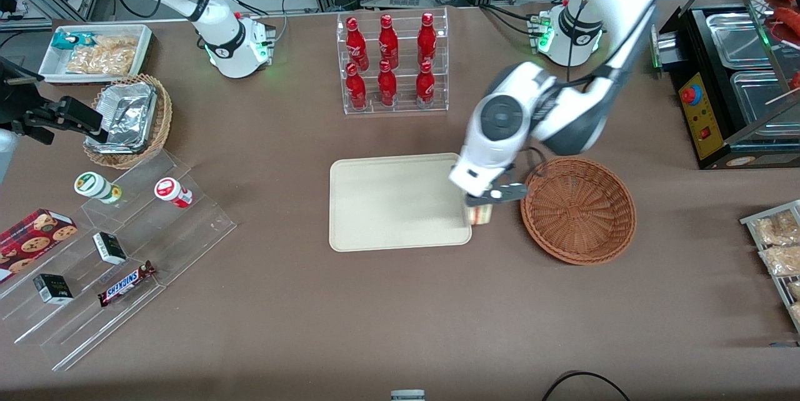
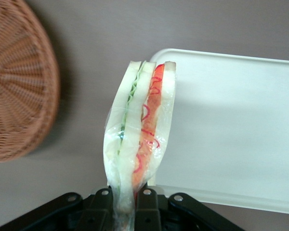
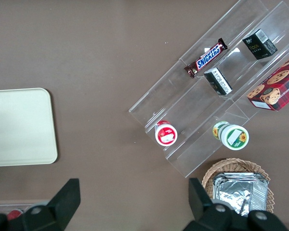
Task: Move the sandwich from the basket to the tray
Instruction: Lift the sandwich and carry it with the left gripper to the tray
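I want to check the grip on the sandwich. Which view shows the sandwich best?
The left wrist view: the sandwich is in the middle of it, wrapped, layers visible, pinched by the gripper. In the front view only a bit of it shows under the gripper, at the tray edge. The right wrist view lacks it.

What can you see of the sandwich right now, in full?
The sandwich is a wedge of pale white bread in clear plastic wrap, with green filling along one cut layer and red along the other. The gripper is shut on its wrapped end, holding it edge-on. It hangs over the tray's edge nearest the reddish-brown wicker basket, out of the basket. Only the fingers touch it; it is held in the air, clear of the tray.
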`<state>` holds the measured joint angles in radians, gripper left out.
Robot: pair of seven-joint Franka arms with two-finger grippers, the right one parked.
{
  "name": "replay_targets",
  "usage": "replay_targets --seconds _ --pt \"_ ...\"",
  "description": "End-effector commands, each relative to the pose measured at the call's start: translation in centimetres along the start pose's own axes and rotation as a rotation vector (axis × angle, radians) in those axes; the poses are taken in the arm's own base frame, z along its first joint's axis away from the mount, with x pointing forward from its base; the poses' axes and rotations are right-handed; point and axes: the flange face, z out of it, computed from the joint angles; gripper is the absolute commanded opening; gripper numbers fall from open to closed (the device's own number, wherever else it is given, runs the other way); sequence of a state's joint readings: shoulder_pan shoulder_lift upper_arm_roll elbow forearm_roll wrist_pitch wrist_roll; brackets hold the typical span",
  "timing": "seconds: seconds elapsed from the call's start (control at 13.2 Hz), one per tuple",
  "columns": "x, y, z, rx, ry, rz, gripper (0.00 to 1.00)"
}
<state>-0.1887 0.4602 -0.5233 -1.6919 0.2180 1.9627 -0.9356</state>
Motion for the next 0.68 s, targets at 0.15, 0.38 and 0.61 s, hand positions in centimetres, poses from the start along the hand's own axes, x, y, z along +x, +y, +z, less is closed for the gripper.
replay_targets --seconds 0.15,0.38,0.61 --pt "-0.5 8.9 2.0 -0.039 0.021 -0.061 0.00" --pt "-1.3 13.1 3.9 -0.059 0.022 -0.082 0.00" --pt "-1.7 15.6 5.3 -0.079 0.009 -0.086 0.00"
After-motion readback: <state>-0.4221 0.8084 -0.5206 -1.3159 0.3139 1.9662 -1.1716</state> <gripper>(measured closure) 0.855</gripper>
